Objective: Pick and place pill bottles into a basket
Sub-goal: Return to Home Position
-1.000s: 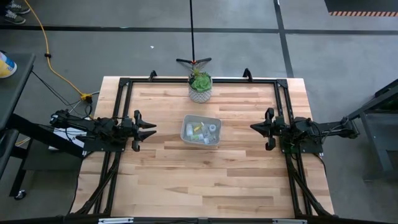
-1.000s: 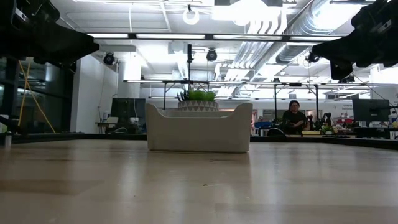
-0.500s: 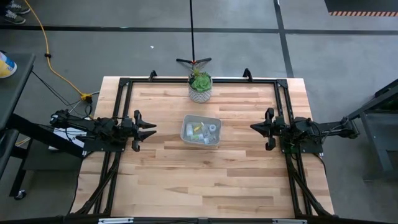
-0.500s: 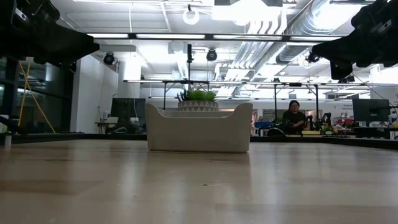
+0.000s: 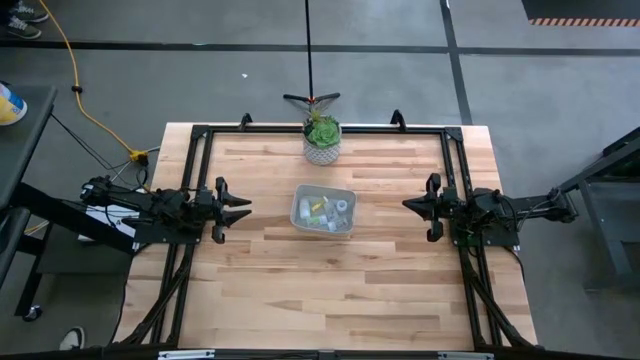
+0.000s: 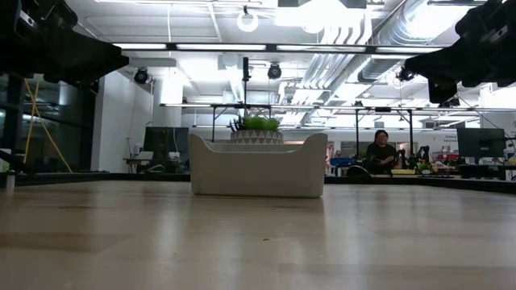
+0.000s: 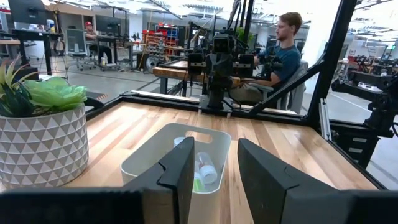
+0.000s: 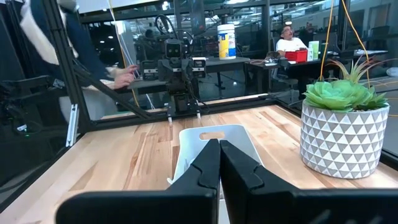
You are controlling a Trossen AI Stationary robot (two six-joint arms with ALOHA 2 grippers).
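Note:
The light-grey basket (image 5: pixel 296 200) stands on its base at the middle of the wooden table; it also shows in the low view (image 6: pixel 258 169). Several small whitish pill bottles (image 5: pixel 326 211) lie inside it, one yellowish; the left wrist view shows some of them (image 7: pixel 206 167). My left gripper (image 5: pixel 243 208) hovers open at the table's left side, pointing at the basket (image 7: pixel 149 163), well clear of it. My right gripper (image 5: pixel 407 205) hovers shut at the table's right side, pointing at the basket (image 8: pixel 235 140), also clear of it.
A white patterned pot with a green plant (image 5: pixel 322 140) stands behind the basket near the far edge. A black frame (image 5: pixel 200 135) runs round the table. People sit or stand beyond the table (image 7: pixel 283 43) (image 8: pixel 118 74). Bare wood lies in front of the basket.
Both arms and the basket have kept still. A person's shoe has come into the high view on the floor beside the table's near left corner.

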